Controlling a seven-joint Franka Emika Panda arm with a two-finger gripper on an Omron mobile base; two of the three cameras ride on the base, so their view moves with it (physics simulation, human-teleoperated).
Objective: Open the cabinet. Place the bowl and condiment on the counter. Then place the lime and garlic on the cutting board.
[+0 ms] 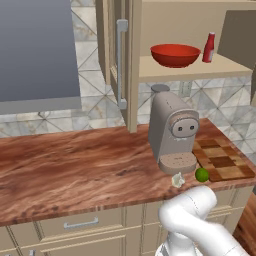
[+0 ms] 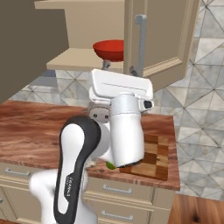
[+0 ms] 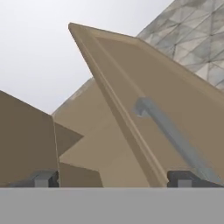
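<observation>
Cabinet [image 1: 131, 60] doors swung wide, baring the shelf so bowl [image 1: 175, 54] and condiment bottle [image 1: 208, 47] can be reached. Tool [image 3: 113, 178] spread open, empty, aimed up along the right door's bar handle [image 3: 173, 133]. Lime [image 1: 201, 174] and garlic [image 1: 178, 180] at the tabletop's [image 1: 75, 165] front edge, beside the cutting board [image 1: 222, 160], by the coffee machine [image 1: 172, 132].

1. Reddish-brown counter [image 1: 75, 165], streaked wood grain, running along the wall
2. On it: grey coffee machine [image 1: 172, 132], checkered cutting board [image 1: 222, 159] just to its right
3. Garlic [image 1: 178, 180] and lime [image 1: 201, 174] side by side near the front edge, before the machine
4. Cabinet shelf [image 1: 190, 71] above, bearing bowl [image 1: 175, 55] and condiment [image 1: 208, 48], near each other
</observation>
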